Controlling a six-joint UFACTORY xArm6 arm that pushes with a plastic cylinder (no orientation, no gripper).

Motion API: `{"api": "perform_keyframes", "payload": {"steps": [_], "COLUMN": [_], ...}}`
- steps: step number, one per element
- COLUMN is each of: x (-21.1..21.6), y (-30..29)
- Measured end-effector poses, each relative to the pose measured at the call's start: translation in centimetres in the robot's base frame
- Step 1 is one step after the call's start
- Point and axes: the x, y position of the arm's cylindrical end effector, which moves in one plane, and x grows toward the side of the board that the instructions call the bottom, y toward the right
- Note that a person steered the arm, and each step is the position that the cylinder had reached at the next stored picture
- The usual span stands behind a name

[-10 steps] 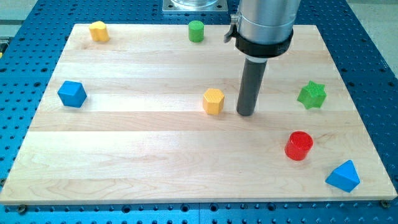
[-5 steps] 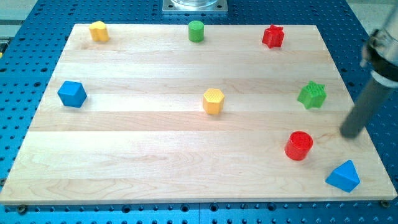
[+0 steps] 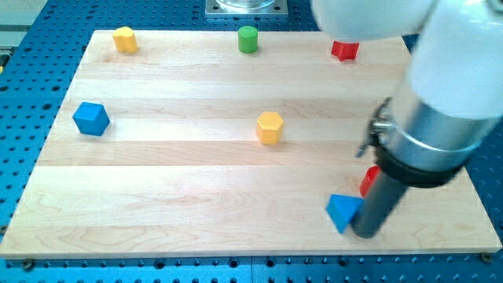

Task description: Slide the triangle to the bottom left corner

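My tip (image 3: pixel 366 233), gripperless, presses the blue triangle's (image 3: pixel 343 211) right side, rod upright.

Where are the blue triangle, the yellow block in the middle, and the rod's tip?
blue triangle (image 3: pixel 342 211), camera view, its left face
yellow block (image 3: pixel 269 126), camera view, its front face
my tip (image 3: pixel 365 233), camera view, rod's very end

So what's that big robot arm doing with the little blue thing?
My arm is pushing the blue triangle block across the wooden board with its dark rod. My tip sits right against the triangle's right side, near the view's bottom edge. It is meant to go to the bottom left corner, and it is far from there. A red block peeks out from behind the rod. The other blocks sit apart, not touched by the rod.
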Motion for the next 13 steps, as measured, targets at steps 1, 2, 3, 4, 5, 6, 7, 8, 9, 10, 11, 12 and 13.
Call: {"api": "perform_keyframes", "payload": {"steps": [1,2,3,4,5,6,7,8,9,10,11,12,13], "x": [-0.2,-1.2,-2.8,-3.4,-3.2,-3.2,-3.2,-3.1,0.9,1.6,0.9,0.6,-0.4], "y": [-3.1,-3.8,0.3,-4.4,-13.3,-20.8,-27.1,-27.3,-22.7,-25.8,-31.0,-35.6,-29.7]}}
